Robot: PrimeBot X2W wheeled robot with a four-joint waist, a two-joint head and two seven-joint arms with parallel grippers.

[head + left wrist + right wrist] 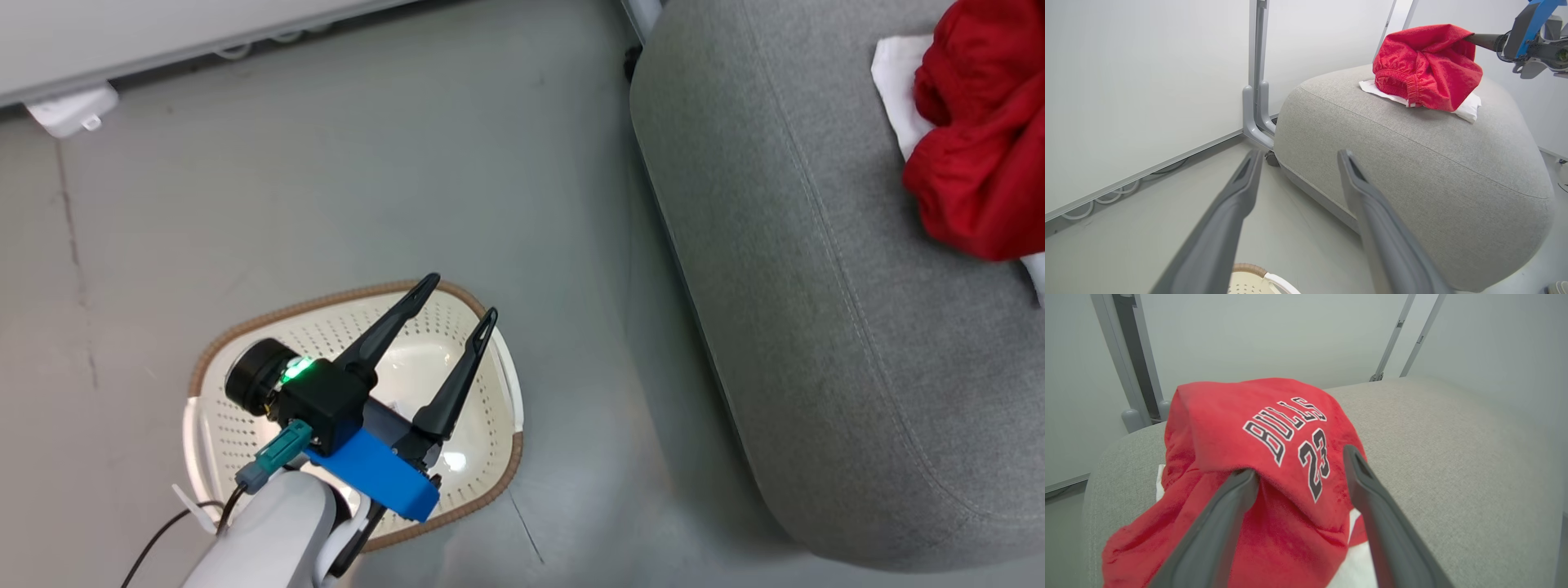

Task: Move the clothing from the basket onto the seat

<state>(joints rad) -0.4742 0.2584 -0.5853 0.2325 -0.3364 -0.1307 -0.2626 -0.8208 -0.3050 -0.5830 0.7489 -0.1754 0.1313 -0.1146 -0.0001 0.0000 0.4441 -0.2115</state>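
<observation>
The red clothing [980, 163] lies heaped on the light-grey seat [816, 286], with a white panel showing under it. In the right wrist view the top garment [1257, 416] reads "BULLS 23". My right gripper [1299, 461] stands open at the heap, a fold of the fabric draped over one fingertip [1245, 479]. From the left wrist view the heap [1425, 65] sits on top of the seat [1412, 163], and a right finger [1488, 40] reaches into it from the right. My left gripper [462, 296] hangs open above the cream basket [326, 306], whose bare white bottom shows.
The basket stands on the grey floor [367, 163] left of the seat. A white wall panel [1147, 81] with cables at its foot runs along the far side. A grey metal post [1257, 81] stands close to the seat's corner.
</observation>
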